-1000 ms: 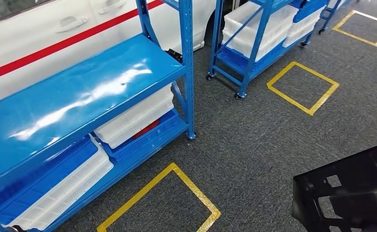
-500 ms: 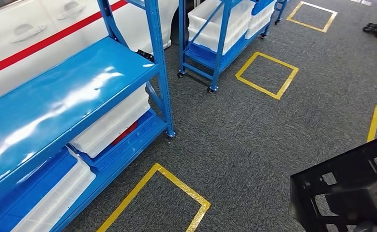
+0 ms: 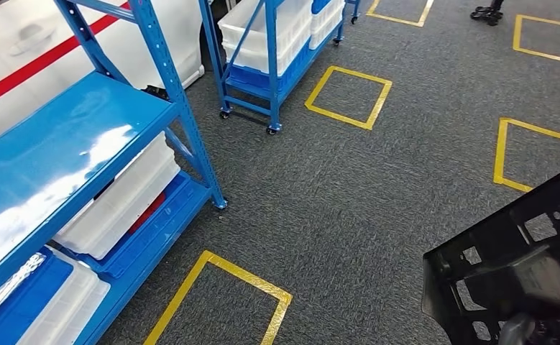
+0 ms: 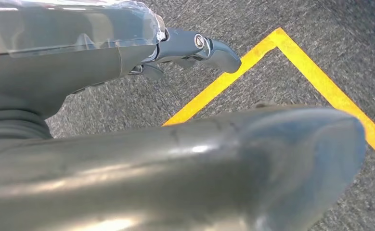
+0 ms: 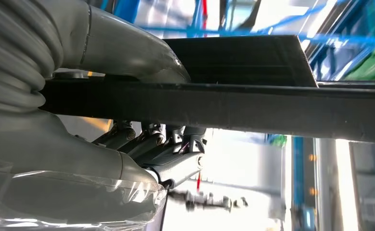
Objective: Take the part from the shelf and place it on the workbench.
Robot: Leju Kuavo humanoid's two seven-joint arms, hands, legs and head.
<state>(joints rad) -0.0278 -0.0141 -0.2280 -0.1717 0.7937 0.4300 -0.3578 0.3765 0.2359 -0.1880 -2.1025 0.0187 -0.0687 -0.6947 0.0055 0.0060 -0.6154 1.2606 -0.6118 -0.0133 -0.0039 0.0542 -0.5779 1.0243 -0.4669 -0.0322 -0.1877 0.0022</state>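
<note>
Swinging right since 1 s ago, the head camera has slid the blue shelf (image 3: 83, 165) leftward. Right hand (image 5: 142, 139) clamps the black part (image 3: 507, 266), low at right over carpet. Left hand (image 4: 185, 48) hangs with nothing in it, fingers loosely apart. Carry it level, grip firm, until the workbench appears.

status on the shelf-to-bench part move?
Done: the black part is off the shelf, gripped by the right hand between thumb and fingers. In hand: carrying it over grey carpet, blue shelf at the robot's left. Left: reach the workbench and set it down. Left hand holds nothing.
</note>
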